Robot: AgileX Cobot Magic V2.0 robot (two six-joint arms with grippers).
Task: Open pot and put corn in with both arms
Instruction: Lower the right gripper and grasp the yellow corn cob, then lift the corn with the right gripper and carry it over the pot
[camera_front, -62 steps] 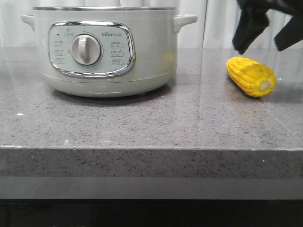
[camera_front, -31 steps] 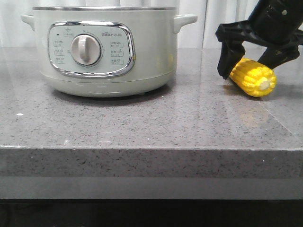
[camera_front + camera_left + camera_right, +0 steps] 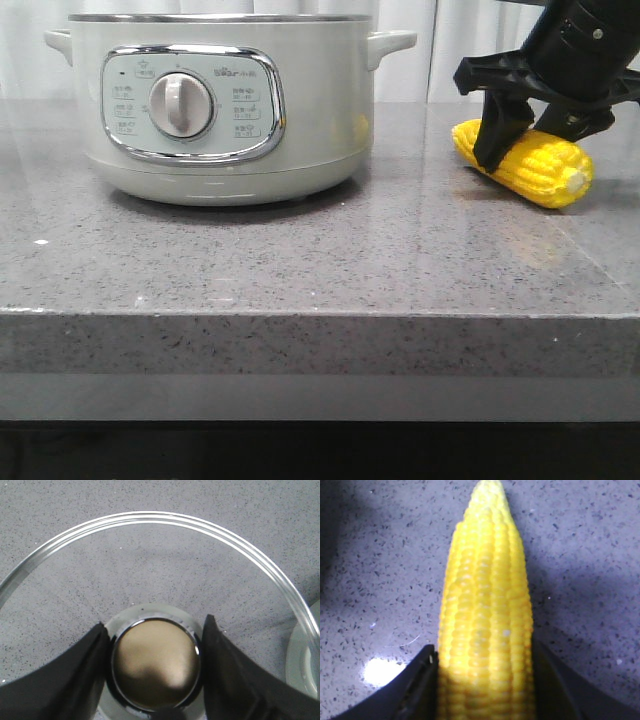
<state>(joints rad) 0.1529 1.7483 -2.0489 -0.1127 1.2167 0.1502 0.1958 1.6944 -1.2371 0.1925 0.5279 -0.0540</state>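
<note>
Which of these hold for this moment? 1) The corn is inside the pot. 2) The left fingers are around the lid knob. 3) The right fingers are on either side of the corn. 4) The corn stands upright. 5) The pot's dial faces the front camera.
1) False: the corn lies on the counter, to the right of the pot.
2) True: the left fingers flank the knob of the glass lid.
3) True: the right fingers sit against both sides of the corn.
4) False: it lies on its side.
5) True: the dial faces forward.
</note>
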